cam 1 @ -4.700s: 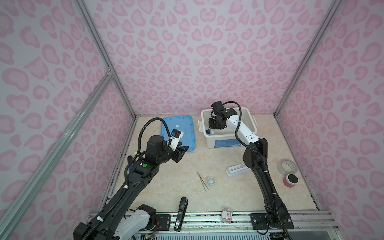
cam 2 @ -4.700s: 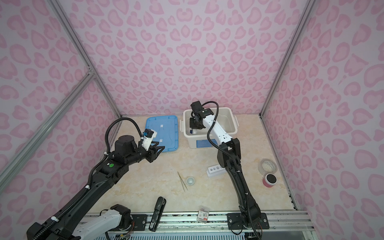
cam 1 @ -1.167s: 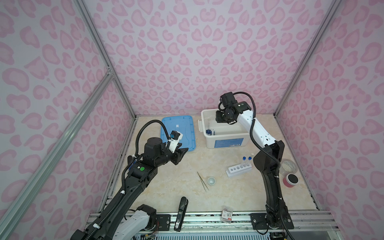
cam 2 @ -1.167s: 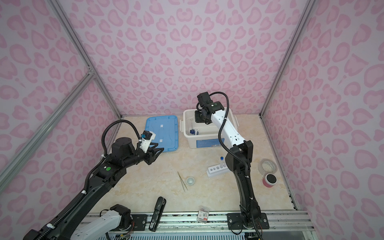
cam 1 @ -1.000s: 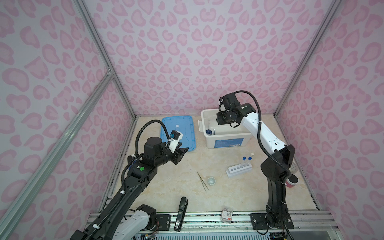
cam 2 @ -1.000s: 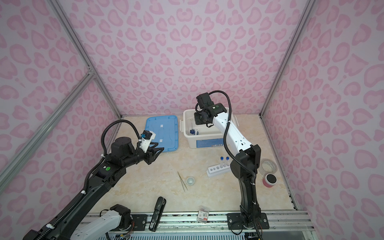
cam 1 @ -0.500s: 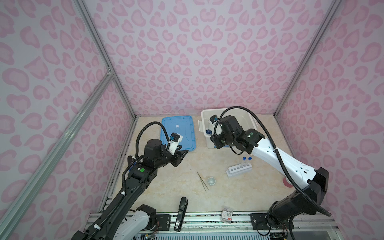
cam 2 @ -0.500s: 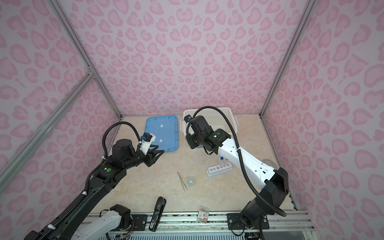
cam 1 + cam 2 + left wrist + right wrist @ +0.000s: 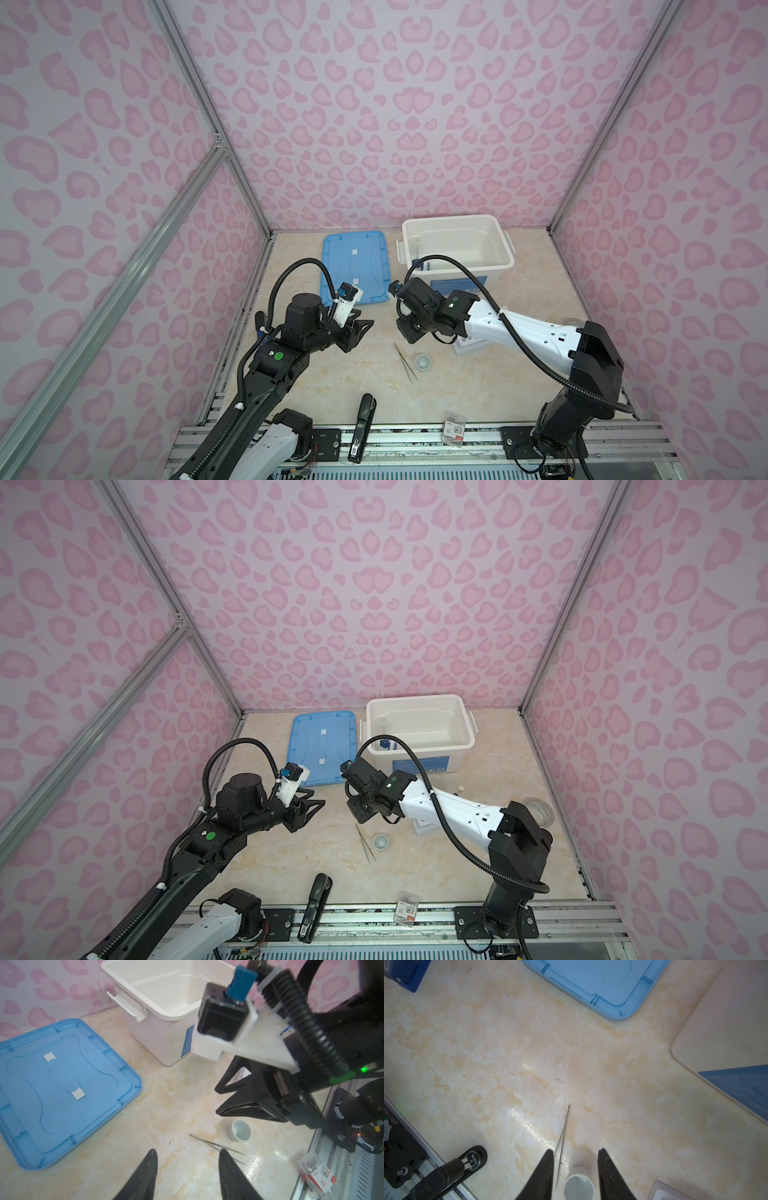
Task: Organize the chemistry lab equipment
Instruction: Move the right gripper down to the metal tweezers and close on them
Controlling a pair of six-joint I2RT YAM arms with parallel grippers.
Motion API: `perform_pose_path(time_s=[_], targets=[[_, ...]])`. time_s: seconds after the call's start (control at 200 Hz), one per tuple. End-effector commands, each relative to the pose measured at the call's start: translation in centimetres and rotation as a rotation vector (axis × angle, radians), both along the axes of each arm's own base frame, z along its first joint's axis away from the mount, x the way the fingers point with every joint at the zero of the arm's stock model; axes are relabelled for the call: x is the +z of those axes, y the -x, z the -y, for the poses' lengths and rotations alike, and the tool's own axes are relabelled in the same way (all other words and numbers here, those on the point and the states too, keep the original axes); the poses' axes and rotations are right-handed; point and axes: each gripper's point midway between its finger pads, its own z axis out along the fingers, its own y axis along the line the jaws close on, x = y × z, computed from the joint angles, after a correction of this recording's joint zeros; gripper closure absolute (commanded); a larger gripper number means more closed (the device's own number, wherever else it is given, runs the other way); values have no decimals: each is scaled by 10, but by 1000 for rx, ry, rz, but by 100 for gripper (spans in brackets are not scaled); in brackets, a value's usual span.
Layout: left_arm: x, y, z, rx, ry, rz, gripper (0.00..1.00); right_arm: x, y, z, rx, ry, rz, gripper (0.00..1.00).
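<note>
The white rectangular plastic bin (image 9: 415,721) stands open beyond the right gripper's (image 9: 575,1150) fingertips, on that gripper's far side from the left gripper (image 9: 187,1151). A small blue-based cylinder (image 9: 385,743) shows inside the bin, at the corner nearest the right jaws. The flat blue plastic lid (image 9: 355,266) lies on the marble-patterned table just beside the bin, ahead of the left jaws and off to one side of them.

The right jaws stand apart with nothing held; in the right wrist view the table shows through the gap. The left jaws are likewise parted and empty, hanging above bare table short of the lid.

The black stapler (image 9: 363,415) lies at the table's front edge, well apart from both grippers. A white plastic tube rack (image 9: 467,347) sits behind the right jaws, mostly hidden under that arm.

The thin metal tweezers (image 9: 562,1136) lie flat just below the right jaws, running under one fingertip. The tiny white round cup (image 9: 578,1186) stands upright just beside the tweezers, seen in the gap between the right fingers, untouched.
</note>
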Motion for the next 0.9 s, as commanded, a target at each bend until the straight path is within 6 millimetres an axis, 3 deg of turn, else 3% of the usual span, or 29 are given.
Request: perform_pose_path(time_s=[0.0, 0.505, 0.895], targets=[[-3, 11, 4, -52, 15, 7, 48, -20, 2, -6, -51, 10, -21, 65], [-16, 18, 3, -56, 15, 30, 47, -81, 18, -11, -87, 53, -154, 67], [-27, 15, 6, -62, 10, -4, 44, -101, 18, -11, -87, 90, -175, 71]])
